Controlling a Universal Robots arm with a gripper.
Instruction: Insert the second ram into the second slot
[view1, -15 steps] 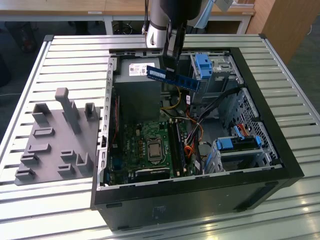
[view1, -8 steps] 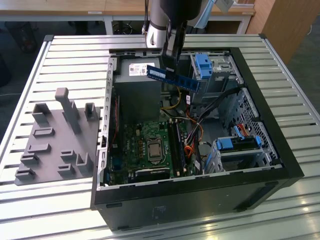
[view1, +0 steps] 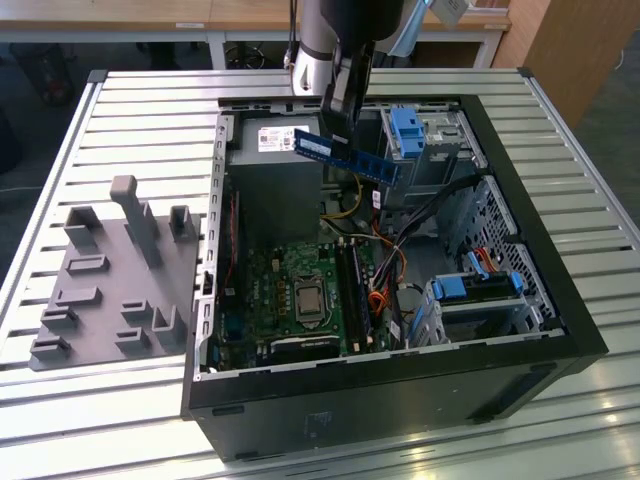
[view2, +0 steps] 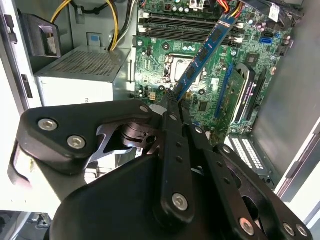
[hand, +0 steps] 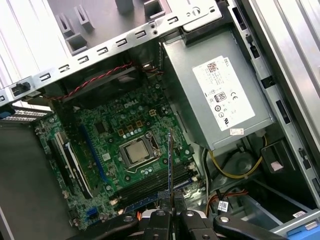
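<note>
Currently: second ram (view1: 370, 163), a blue stick, is clamped near its middle by the closed-down fingers of the gripper (view1: 336, 132). It is held in the air, tilted, inside the top of the open computer case (view1: 575, 320), beside the power supply (view1: 272, 195). The memory slots (view1: 352, 288) on the motherboard (view1: 290, 290) lie well below it, apart. Status: picked up, not yet seated; judged about halfway. Slot occupancy cannot be told.

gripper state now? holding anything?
Gripper: jaws shut on the thin, long blue ram circuit-board stick.
</note>
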